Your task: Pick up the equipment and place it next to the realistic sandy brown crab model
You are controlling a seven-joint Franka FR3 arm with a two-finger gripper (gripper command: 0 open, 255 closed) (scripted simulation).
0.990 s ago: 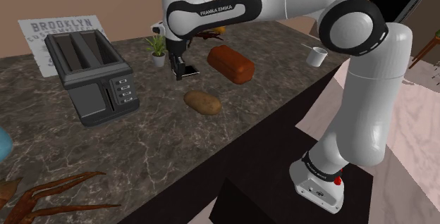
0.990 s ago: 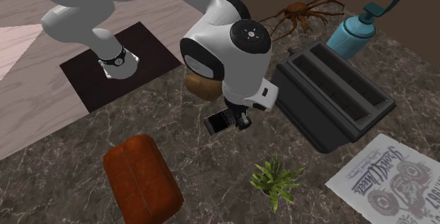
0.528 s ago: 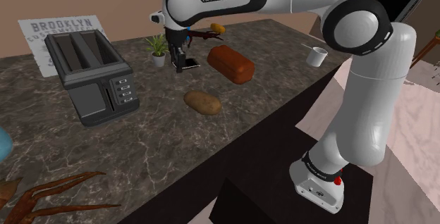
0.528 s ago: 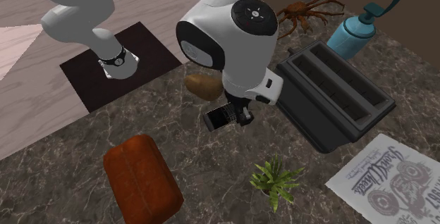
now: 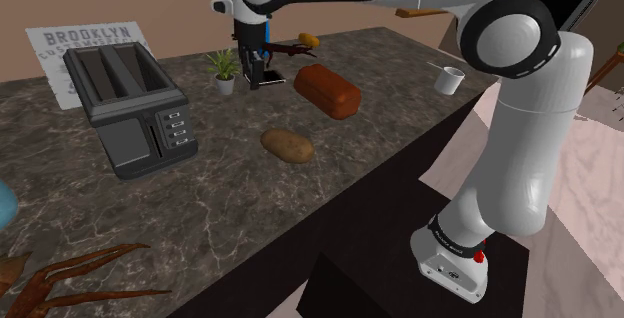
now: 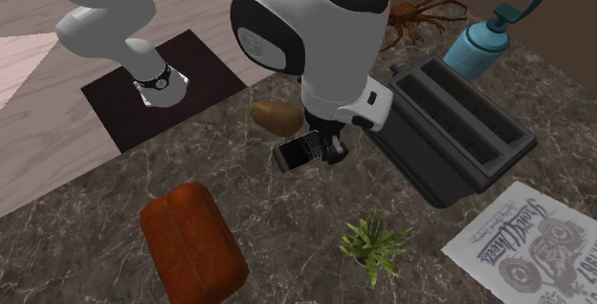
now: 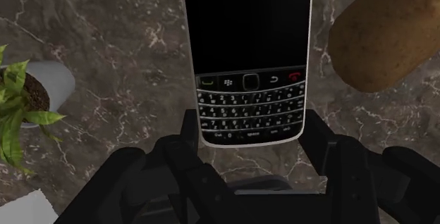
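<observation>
The fingers [image 7: 189,139] pinch a black keypad phone [image 7: 247,60] by its two long edges, near the keyboard end. Its dark screen sticks out past the fingertips. In the shoulder view the phone [image 5: 258,69] hangs under the gripper [image 5: 255,71], off the desk [image 5: 230,196]. It sits between a small potted plant [image 5: 222,66] at its 9 o'clock and a brown loaf [image 5: 326,90] at its 4 o'clock.

The phone's bottom edge is visible between the fingers. In the shoulder view it is a dark sliver, hard to make out. The reddish-brown crab model [image 5: 70,276] lies well apart from it, at 7 o'clock of the toaster [image 5: 125,106], and the picture's edge cuts it off. In the second exterior view the wrist covers part of the potato [image 6: 277,116] and a corner of the toaster.

The arm rises from the stand at 4 o'clock. Its forearm runs roughly level toward 11 o'clock, and the hand points down.
</observation>
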